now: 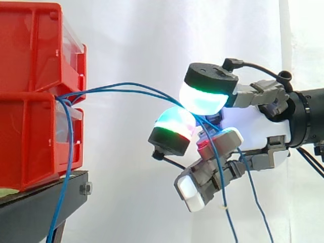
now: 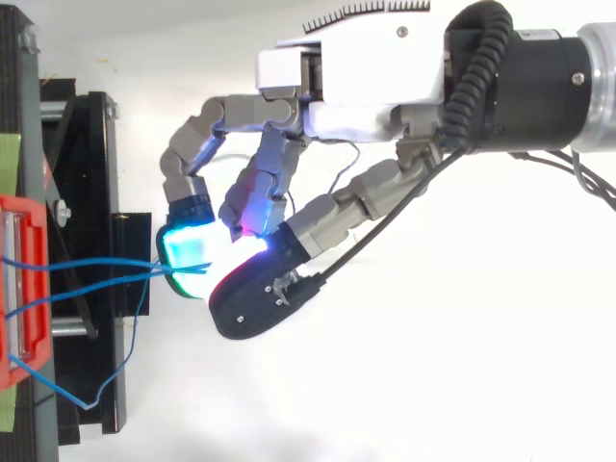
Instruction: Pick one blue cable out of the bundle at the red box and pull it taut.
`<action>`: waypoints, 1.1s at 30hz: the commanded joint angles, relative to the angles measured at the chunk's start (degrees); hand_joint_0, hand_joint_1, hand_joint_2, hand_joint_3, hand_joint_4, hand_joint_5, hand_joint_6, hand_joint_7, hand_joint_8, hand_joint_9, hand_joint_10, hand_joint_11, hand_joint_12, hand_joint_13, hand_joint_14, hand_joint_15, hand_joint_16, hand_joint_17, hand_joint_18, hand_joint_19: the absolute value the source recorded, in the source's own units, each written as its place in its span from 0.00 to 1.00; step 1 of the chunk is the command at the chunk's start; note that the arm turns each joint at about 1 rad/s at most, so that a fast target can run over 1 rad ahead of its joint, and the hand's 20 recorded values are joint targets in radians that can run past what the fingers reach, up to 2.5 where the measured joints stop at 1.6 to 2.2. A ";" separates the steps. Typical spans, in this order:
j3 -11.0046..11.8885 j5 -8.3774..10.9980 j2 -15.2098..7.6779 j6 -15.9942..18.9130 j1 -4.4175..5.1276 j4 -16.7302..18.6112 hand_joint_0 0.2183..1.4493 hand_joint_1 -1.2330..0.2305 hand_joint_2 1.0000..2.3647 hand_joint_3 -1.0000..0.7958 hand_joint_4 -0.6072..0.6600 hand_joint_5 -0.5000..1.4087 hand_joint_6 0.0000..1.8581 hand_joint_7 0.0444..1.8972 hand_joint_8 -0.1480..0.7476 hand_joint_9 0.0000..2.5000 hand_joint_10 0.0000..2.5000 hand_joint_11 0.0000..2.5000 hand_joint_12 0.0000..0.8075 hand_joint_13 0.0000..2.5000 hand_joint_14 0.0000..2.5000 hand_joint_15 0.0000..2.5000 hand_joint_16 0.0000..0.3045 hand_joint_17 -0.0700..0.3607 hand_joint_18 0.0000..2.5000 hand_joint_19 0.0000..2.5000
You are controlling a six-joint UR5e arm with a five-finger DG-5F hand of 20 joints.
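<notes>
Pinching blue cables (image 2: 96,260) that trail from the stacked red bins (image 1: 30,136), fingers (image 1: 205,96) curled.

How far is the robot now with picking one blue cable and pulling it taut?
Done: the robot hand is at the thin blue cables leaving the stacked red plastic bins. In hand: its glowing pads pinch them, and two strands seem to enter the pinch, not one. Left: pulling taut, as the strands arc a little.

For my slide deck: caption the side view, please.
Hand pinches blue cables, which arc across from the stacked red bins.
</notes>
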 commanded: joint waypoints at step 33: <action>0.00 0.00 -0.01 0.09 -0.02 -0.64 0.28 0.35 0.01 0.39 0.54 0.20 0.46 0.48 0.59 0.48 0.00 0.45 0.51 0.29 0.01 0.16 0.18 0.46 0.21 0.16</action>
